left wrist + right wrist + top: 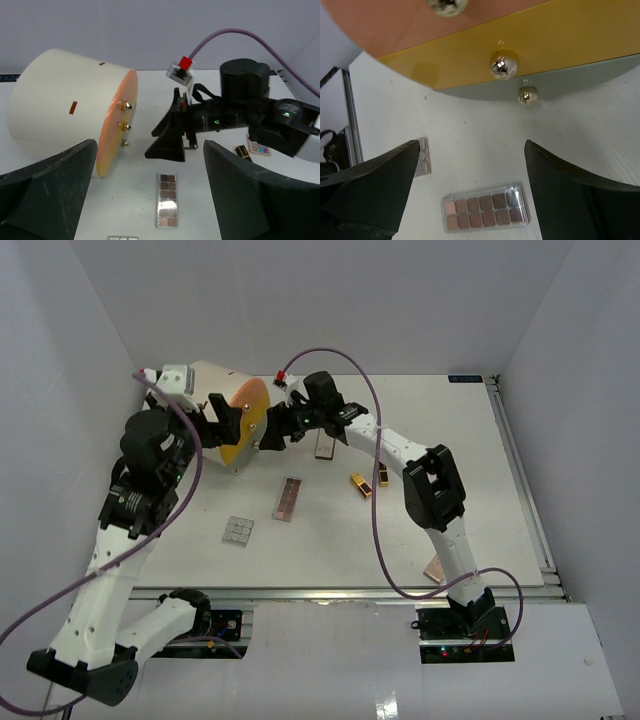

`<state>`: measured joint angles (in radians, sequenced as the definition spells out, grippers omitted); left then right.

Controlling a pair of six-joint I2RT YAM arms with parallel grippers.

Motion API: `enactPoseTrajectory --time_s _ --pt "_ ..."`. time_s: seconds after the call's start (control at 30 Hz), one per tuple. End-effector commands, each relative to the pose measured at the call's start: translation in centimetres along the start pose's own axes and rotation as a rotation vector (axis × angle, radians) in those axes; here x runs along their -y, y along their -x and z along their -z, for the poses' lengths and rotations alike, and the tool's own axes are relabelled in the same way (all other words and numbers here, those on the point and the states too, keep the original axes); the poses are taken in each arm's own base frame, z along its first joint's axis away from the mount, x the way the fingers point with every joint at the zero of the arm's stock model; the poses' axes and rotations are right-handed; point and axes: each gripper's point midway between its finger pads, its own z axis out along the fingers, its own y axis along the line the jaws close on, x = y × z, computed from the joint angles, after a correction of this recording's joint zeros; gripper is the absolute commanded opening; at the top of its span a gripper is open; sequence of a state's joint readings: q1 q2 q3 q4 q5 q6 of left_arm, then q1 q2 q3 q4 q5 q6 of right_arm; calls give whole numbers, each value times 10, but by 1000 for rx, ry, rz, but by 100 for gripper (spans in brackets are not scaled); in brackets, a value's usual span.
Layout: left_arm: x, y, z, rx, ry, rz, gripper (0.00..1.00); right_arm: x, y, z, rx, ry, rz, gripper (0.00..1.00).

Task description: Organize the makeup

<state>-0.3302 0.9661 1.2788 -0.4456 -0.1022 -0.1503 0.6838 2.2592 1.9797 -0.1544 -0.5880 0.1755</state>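
A long brown-shade palette (pixel 288 498) lies mid-table, also in the left wrist view (pixel 167 200) and the right wrist view (pixel 485 207). A grey palette (pixel 238 530) lies to its front left. A multicolour palette (pixel 325 447) and two gold-and-black lipsticks (pixel 360 484) (pixel 383 476) lie further right. A pinkish palette (pixel 434 570) lies at the front edge. No sponges show. My left gripper (pixel 222 418) (pixel 150 165) is open and empty beside the cylinder's face. My right gripper (pixel 272 432) (pixel 471 150) is open and empty, facing the drawer knobs (pixel 503 65).
The big cream cylinder (pixel 215 390) lies on its side at the back left, its orange-yellow drawer fronts (pixel 248 425) facing right. The two grippers are close together in front of it. A metal rail (pixel 520 470) runs along the table's right side.
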Motion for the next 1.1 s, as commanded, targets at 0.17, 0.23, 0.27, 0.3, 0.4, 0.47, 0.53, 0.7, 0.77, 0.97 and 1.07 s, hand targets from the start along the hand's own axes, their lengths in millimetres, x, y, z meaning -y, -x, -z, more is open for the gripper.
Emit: enactPoseTrajectory --time_s 0.17,0.23,0.27,0.3,0.4,0.47,0.53,0.7,0.77,0.97,1.07 --pt "3 -58 48 -54 -39 190 98 10 66 -25 251 24 -106 85" --pt "2 -60 55 -41 -40 209 98 12 66 -31 260 38 -106 82" --pt "2 -64 57 -47 -39 220 98 12 67 -32 267 43 -108 81" --pt "3 -65 59 -46 -42 225 98 12 68 -34 275 54 -107 78" --pt "2 -72 64 -53 -40 247 98 14 70 -40 289 69 -113 69" --pt "1 -74 67 -57 -36 253 98 15 68 -44 290 75 -123 64" --pt "0 -75 69 -56 -31 257 98 16 67 -47 291 81 -129 60" --pt "0 -80 73 -68 -31 269 98 15 62 -57 290 92 -146 54" --pt "0 -85 73 -82 -30 273 98 11 59 -60 281 101 -150 53" --pt "2 -92 74 -99 -40 286 98 10 56 -61 275 101 -159 45" --pt "2 -96 74 -106 -43 289 98 9 57 -60 276 102 -155 39"
